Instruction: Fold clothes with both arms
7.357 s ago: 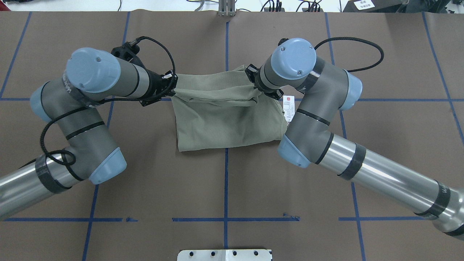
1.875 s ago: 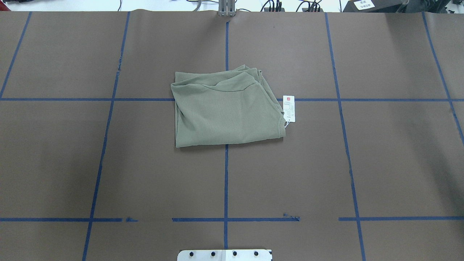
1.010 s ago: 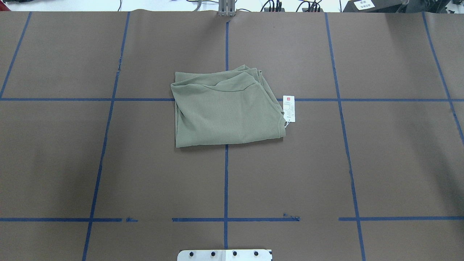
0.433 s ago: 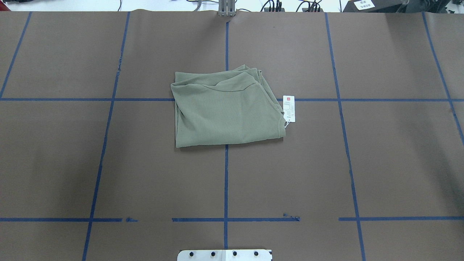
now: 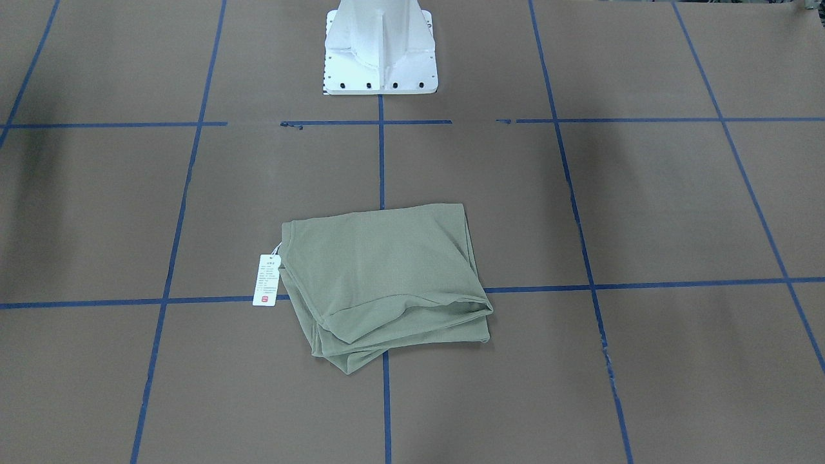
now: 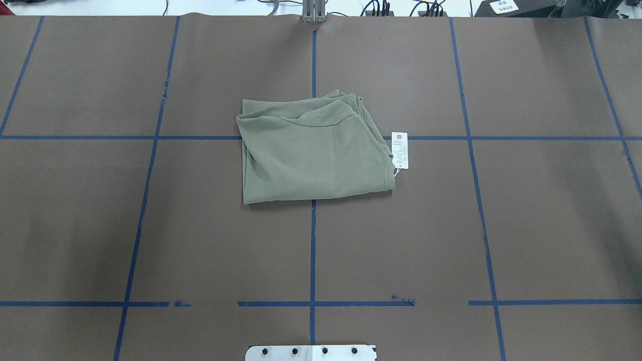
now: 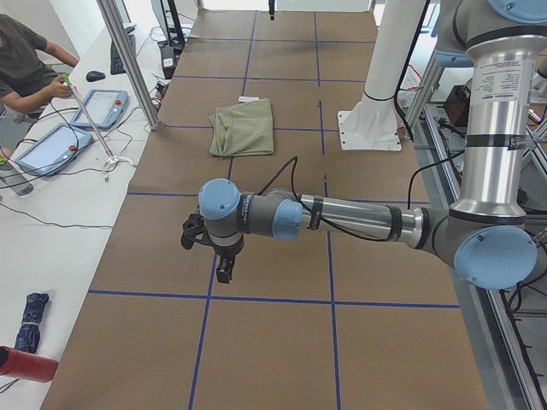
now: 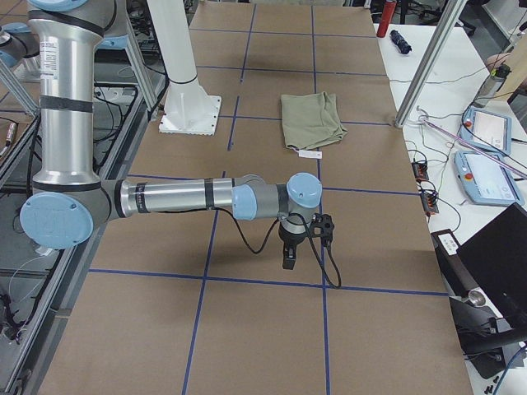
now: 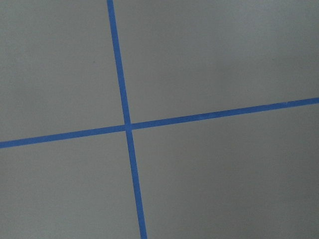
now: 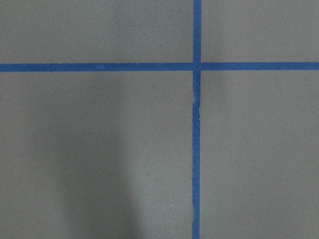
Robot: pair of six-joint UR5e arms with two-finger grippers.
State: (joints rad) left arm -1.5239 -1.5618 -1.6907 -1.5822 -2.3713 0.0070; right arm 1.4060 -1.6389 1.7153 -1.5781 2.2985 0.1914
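The sage-green shirt (image 6: 311, 155) lies folded in a rough rectangle on the brown table, also seen in the front view (image 5: 380, 277). Its white hang tag (image 6: 399, 149) lies beside its right edge. Both arms are out of the overhead and front views. In the left side view my left gripper (image 7: 218, 265) hangs over bare table far from the shirt (image 7: 244, 126). In the right side view my right gripper (image 8: 288, 259) hangs likewise, far from the shirt (image 8: 311, 118). I cannot tell whether either is open or shut. Both wrist views show only table and blue tape.
Blue tape lines (image 6: 312, 250) grid the table. The white base plate (image 5: 380, 77) stands at the robot's side. An operator (image 7: 26, 68) and tablets (image 7: 51, 145) are at a side bench, with aluminium posts (image 8: 428, 66) along the far edge.
Earliest, both grippers held the shirt's far edge. Since then both arms have left the overhead view and the shirt lies folded. The shirt has not moved in the last two seconds.
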